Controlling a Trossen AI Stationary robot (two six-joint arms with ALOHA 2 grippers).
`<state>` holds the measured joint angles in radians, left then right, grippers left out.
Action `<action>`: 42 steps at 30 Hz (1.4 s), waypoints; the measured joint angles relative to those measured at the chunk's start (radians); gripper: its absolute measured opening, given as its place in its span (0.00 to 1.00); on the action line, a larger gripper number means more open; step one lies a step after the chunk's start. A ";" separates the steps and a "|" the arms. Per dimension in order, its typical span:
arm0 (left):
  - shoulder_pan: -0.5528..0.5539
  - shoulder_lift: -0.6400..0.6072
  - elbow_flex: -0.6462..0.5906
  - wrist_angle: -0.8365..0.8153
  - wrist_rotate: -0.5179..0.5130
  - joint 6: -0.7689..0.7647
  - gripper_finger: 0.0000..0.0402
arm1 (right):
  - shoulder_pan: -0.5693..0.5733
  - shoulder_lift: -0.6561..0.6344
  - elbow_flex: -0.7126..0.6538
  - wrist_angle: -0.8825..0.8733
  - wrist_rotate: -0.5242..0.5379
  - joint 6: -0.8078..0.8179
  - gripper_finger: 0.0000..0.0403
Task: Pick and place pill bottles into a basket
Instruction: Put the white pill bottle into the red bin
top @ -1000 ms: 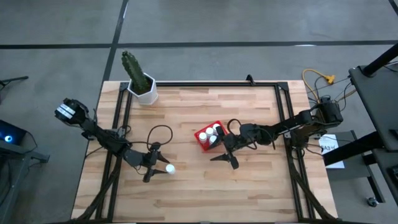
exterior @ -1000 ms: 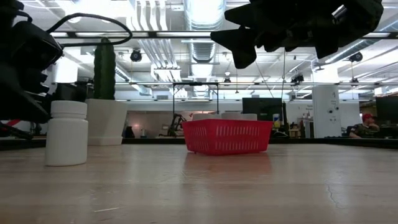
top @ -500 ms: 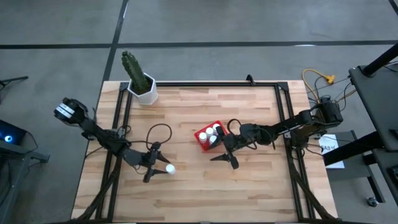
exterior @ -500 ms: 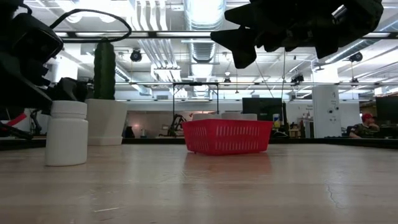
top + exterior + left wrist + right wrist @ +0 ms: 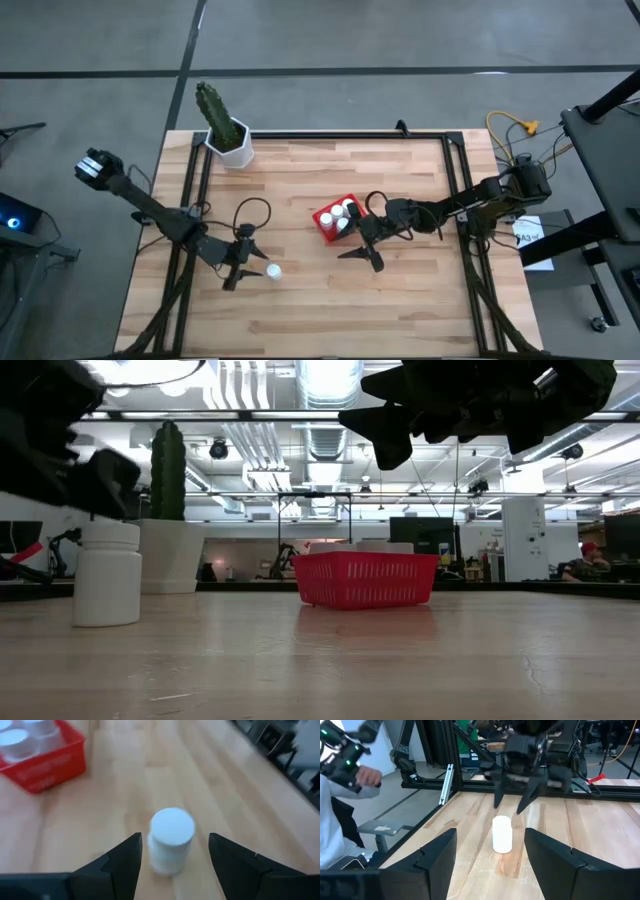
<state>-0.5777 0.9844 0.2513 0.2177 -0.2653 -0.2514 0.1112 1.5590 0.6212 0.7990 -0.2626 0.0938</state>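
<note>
One white pill bottle (image 5: 272, 271) stands upright on its base on the wooden table, left of the centre; it also shows in the low view (image 5: 107, 575) and the right wrist view (image 5: 502, 834). My left gripper (image 5: 246, 268) is open just to the left of it, its fingers pointing toward the bottle (image 5: 171, 837) from above cap height without touching it. The red basket (image 5: 325, 222) stands at mid-table with several white bottles in it. My right gripper (image 5: 360, 236) is open and empty beside the basket's right side, raised off the table.
A white hexagonal pot with a green cactus (image 5: 228, 140) stands at the table's far left corner. A black metal frame (image 5: 330, 134) runs along the table's far and side edges. A person's arm (image 5: 350, 775) shows beyond the table's near side.
My left gripper has risen above the bottle's cap height and drawn slightly toward the table's left edge, still open. The bottle has stayed in place.
</note>
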 joint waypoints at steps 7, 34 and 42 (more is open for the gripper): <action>0.012 -0.074 0.260 -0.475 0.000 0.053 0.53 | 0.000 0.000 0.000 0.000 0.000 -0.014 0.56; 0.081 0.060 0.419 -0.645 -0.051 0.102 0.53 | -0.021 -0.341 -0.370 -0.002 0.274 -0.007 0.56; 0.111 0.062 0.423 -0.646 -0.030 0.079 0.53 | -0.019 -0.526 -0.572 0.091 0.292 -0.017 0.56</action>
<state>-0.4670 1.0462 0.6742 -0.4286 -0.2954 -0.1725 0.0917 1.0333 0.0490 0.8901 0.0295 0.0767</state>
